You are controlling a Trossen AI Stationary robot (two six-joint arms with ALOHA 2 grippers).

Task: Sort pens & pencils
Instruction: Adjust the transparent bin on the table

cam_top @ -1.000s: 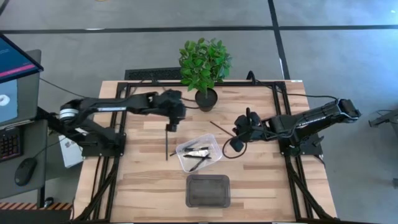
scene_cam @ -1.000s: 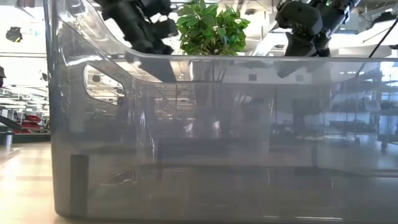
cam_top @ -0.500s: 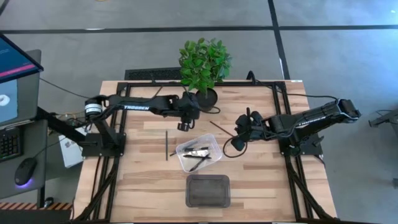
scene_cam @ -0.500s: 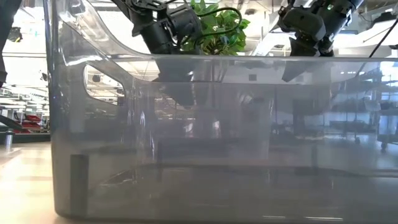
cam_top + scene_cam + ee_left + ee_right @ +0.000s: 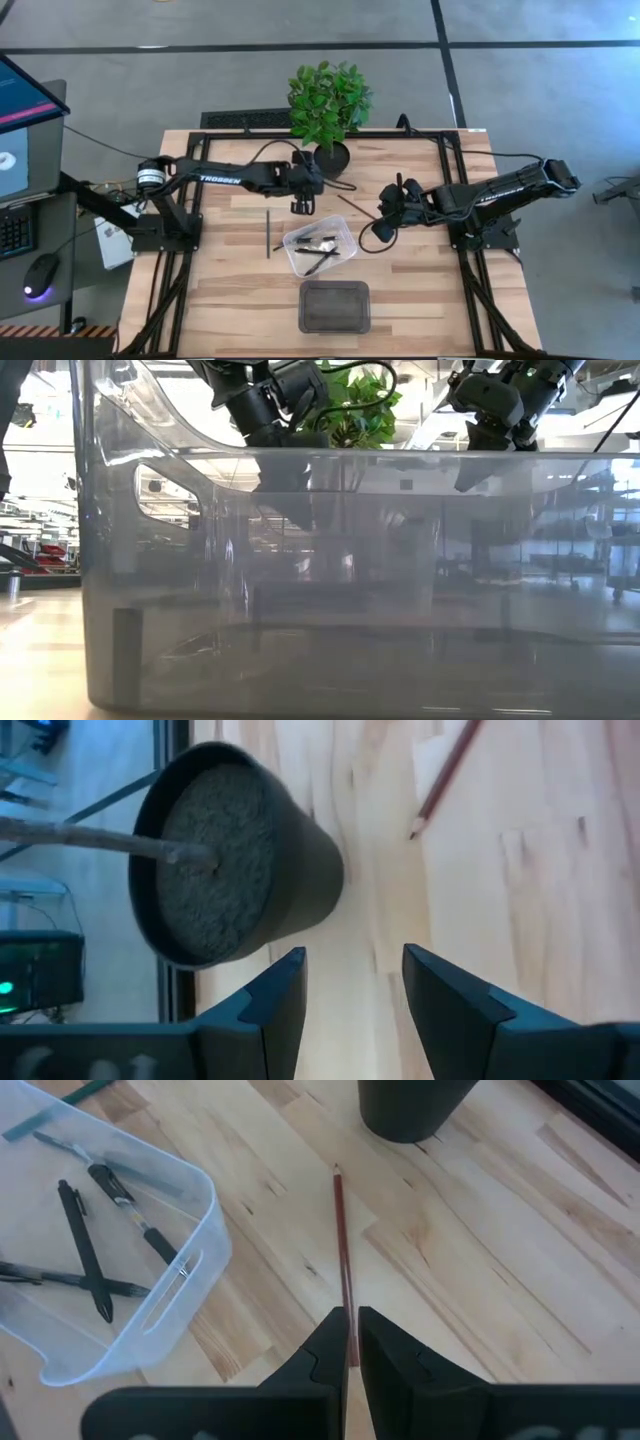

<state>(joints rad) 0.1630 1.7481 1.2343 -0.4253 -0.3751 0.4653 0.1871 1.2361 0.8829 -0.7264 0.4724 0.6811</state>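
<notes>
A reddish pencil lies slanted between the plant pot and my right gripper, which is shut above its near end. Its point is close to the pot. A second, dark greenish pencil lies flat on the table left of a clear tray. Several black pens lie in that tray. My left gripper hangs open over bare wood right beside the pot, with nothing between its fingers. My right gripper hangs over the reddish pencil's blunt end with nothing between its two fingers. The fingers slant down from the table's right side and end above the pencil. The pencil runs away from them toward the pot and lies on the table.
A green plant stands in the pot at the table's far middle. A dark tray sits near the front edge and fills the low view. Bare wood lies left of the greenish pencil and at the front corners.
My left gripper has gone toward the table's right edge and down, away from the greenish pencil, and now hangs beside the pot. The greenish pencil has stayed where it lay. The right arm has kept still.
</notes>
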